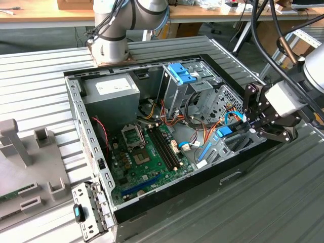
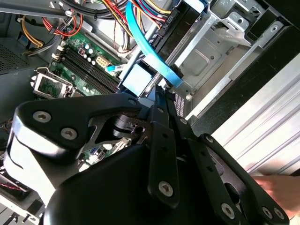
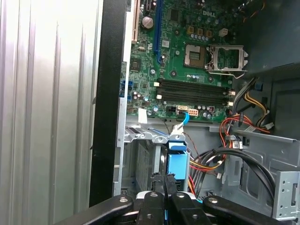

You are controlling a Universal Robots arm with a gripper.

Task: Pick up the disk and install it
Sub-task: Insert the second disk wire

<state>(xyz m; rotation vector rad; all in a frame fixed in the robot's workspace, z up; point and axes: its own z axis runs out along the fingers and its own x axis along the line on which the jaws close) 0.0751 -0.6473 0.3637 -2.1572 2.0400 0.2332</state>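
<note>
The disk (image 1: 224, 132) sits low in the drive bay (image 3: 140, 161) at the case's front corner, blue rail up; only that blue part shows clearly. The gripper (image 3: 165, 183) is right on it, fingers (image 3: 154, 192) pinched nearly together at the blue rail's edge. I judge this is seating: push straight along the bay, keep the disk square, and watch the blue data cable (image 2: 152, 56) beside it.
</note>
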